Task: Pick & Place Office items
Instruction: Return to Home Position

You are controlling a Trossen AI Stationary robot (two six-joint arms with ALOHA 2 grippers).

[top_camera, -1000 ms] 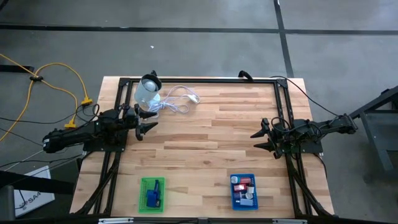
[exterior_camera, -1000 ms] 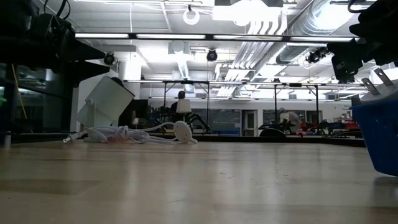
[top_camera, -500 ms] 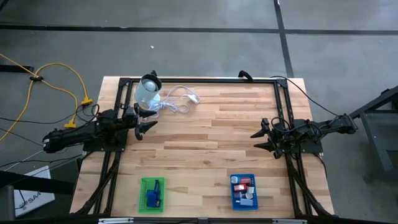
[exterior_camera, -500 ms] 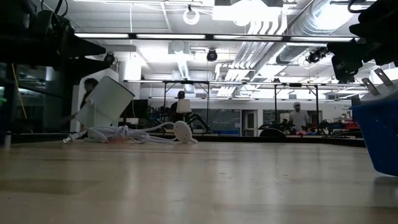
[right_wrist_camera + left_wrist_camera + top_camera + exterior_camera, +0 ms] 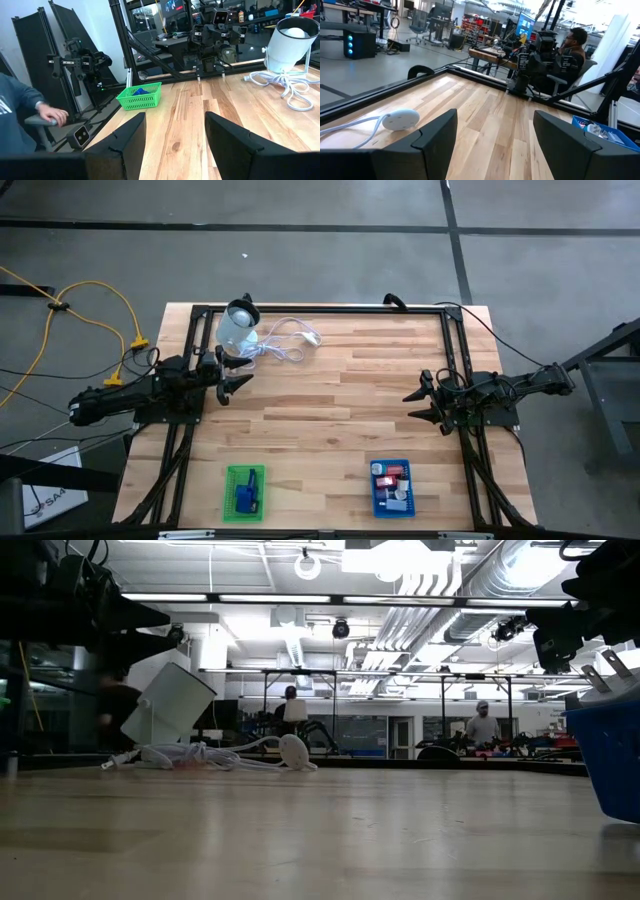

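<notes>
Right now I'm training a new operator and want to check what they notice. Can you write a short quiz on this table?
1. True or false: the left end effector and the right end effector are both open and empty.
2. The blue bin sits on which arm's side? A left, B right.
3. Fill in: the white cable lies coiled beside the pale round ____.
Key: 1 true; 2 B; 3 lamp.

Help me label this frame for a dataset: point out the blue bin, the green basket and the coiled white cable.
blue bin (image 5: 373, 498): high view, on its left wall.
green basket (image 5: 244, 473): high view, on its bare end.
coiled white cable (image 5: 283, 350): high view, on the middle of its loops.
</notes>
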